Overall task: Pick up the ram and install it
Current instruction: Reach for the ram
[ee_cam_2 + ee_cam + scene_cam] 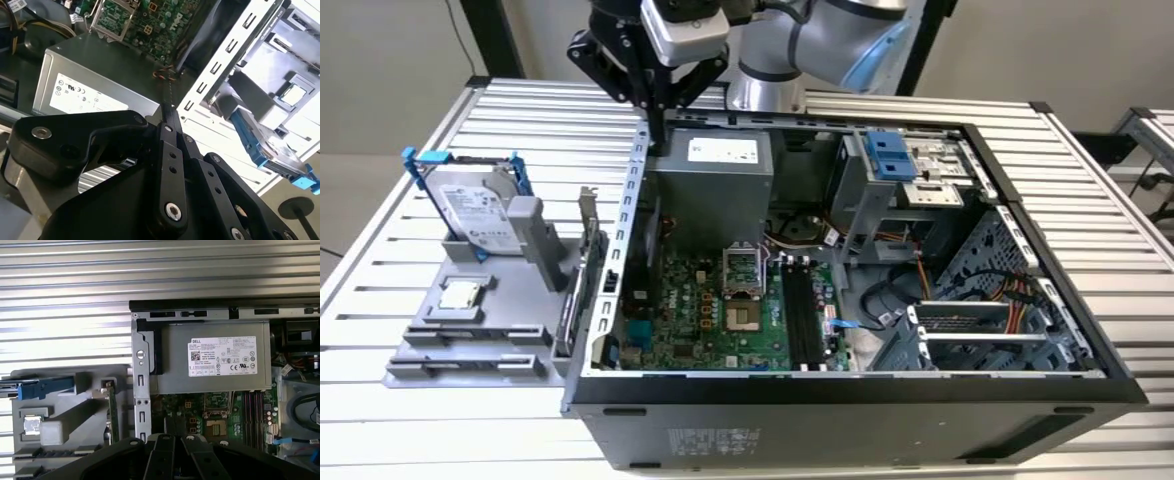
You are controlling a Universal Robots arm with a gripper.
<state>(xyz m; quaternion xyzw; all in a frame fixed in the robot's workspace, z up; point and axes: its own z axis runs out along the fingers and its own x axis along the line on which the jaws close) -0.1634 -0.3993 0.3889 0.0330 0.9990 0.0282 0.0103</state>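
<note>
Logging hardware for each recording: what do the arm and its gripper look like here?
The arm has rounded silver-grey joint housings with a light blue cap, and a silver wrist block. The gripper is matte black: angular linkage bars with silver pivot pins and small screw holes, tapering to a slim tip.

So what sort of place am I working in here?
Probably a lab bench for computer assembly: an open computer case on a slatted metal table, beside a grey parts holder with a hard drive, processor and ram.

In the first wrist view, the picture edge crops the gripper (174,437), whose body hides one end of the ram (113,412).
</note>
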